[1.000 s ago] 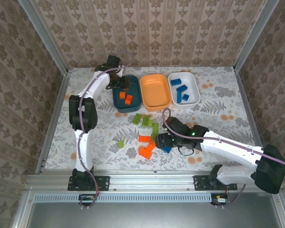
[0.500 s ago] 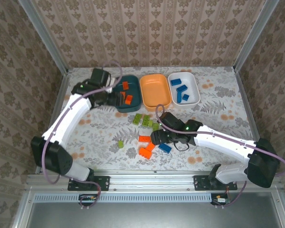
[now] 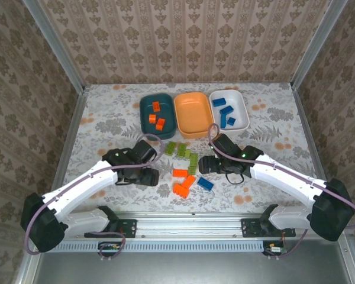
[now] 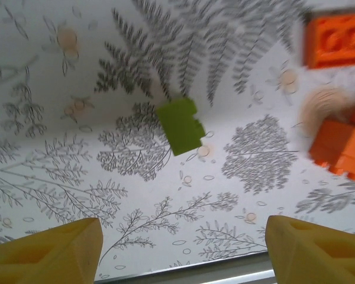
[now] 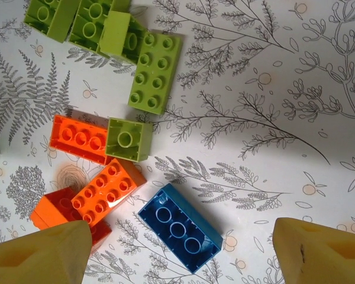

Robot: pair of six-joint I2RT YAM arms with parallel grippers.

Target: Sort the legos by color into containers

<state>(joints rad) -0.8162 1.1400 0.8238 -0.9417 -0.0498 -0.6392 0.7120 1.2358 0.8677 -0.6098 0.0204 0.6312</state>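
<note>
**Containers.** Three shallow rounded bins stand in a row at the far middle of the table [image 3: 106, 112], side by side. The dark teal bin [image 3: 144, 112] is on the left, the orange bin [image 3: 193, 112] in the centre and the white bin [image 3: 244, 109] on the right. The dark teal bin holds three orange bricks [image 3: 160, 123]. The white bin holds several blue bricks [image 3: 225, 110].

**Loose bricks.** These lie between the two grippers, nearer the arms than the bins.
- One blue brick [image 5: 179, 227] lies studs down, set diagonally.
- Three loose orange bricks [image 5: 106, 192] cluster just left of it.
- A square green brick [image 5: 128, 139] touches the end of the farthest orange one.
- A long green brick [image 5: 155, 72] lies just beyond it.
- More green bricks [image 5: 77, 18] are packed together at the cluster's far end.
- A lone green brick [image 4: 180, 125] lies apart, on the left side.

**Grippers.** The right gripper [image 5: 177, 255] hangs over the blue brick, fingers spread wide, nothing between them. The left gripper [image 4: 180, 254] hangs over the lone green brick, equally wide and empty.

**Clearances.** The near rail [image 3: 183, 220] runs close behind both grippers. Bare tabletop lies left of the dark teal bin, right of the white bin and right of the blue brick. Wallpapered walls [image 3: 183, 41] close the far side and both flanks.
</note>
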